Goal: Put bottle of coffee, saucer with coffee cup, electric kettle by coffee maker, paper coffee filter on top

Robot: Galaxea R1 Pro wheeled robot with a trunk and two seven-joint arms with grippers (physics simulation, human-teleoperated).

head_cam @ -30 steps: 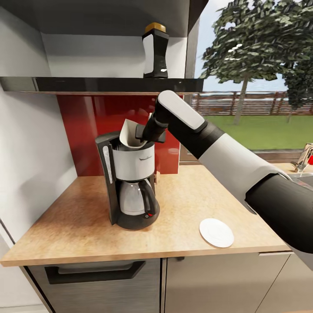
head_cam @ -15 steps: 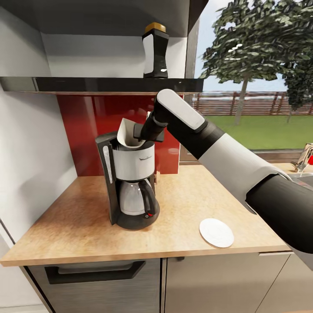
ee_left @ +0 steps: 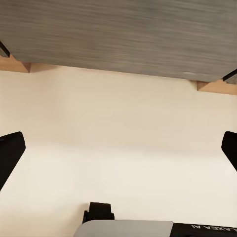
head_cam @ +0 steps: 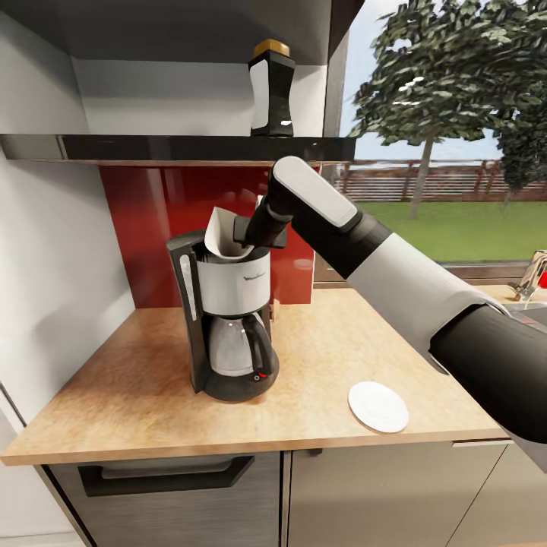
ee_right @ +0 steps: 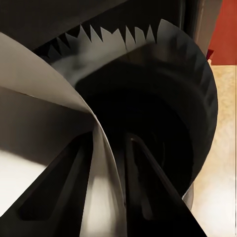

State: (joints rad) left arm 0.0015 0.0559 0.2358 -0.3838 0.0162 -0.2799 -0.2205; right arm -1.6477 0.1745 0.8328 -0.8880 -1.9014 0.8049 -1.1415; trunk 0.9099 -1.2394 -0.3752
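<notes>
My right gripper had slid slightly left over the coffee maker, fingers pinched on the paper filter sitting in its open top, so that step looked nearly done. Count on show: one filter, one saucer on the countertop, one coffee bottle up on the shelf.
</notes>
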